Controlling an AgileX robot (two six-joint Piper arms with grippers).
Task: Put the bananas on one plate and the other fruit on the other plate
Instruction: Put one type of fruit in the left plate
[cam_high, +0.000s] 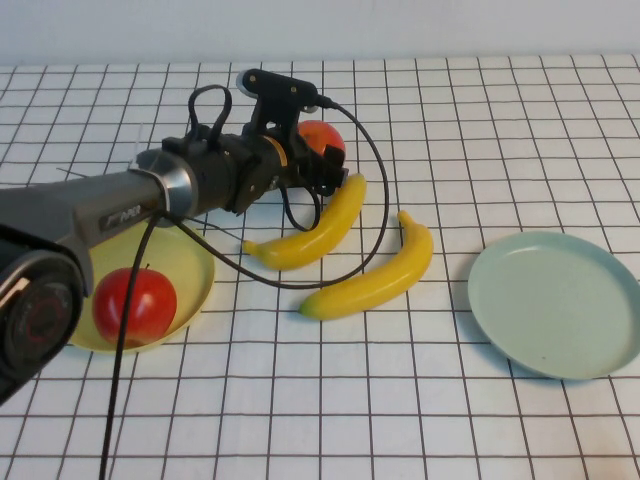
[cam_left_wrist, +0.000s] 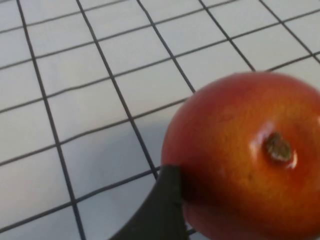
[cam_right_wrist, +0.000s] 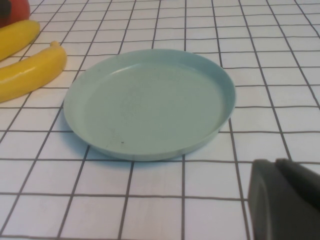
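One red apple (cam_high: 135, 305) lies on the yellow plate (cam_high: 195, 270) at the left. My left gripper (cam_high: 325, 165) reaches to mid-table and is open at the second red apple (cam_high: 320, 137). In the left wrist view this apple (cam_left_wrist: 245, 155) fills the jaws and one dark finger (cam_left_wrist: 160, 210) is at its side. Two yellow bananas (cam_high: 312, 228) (cam_high: 375, 272) lie on the table just in front of the gripper. The mint-green plate (cam_high: 560, 300) is empty at the right, also seen in the right wrist view (cam_right_wrist: 150, 105). My right gripper (cam_right_wrist: 285, 200) sits shut near that plate and is out of the high view.
The table is white with a black grid. The left arm's black cable (cam_high: 370, 200) loops over the bananas. The bananas' ends (cam_right_wrist: 25, 60) show beside the mint plate in the right wrist view.
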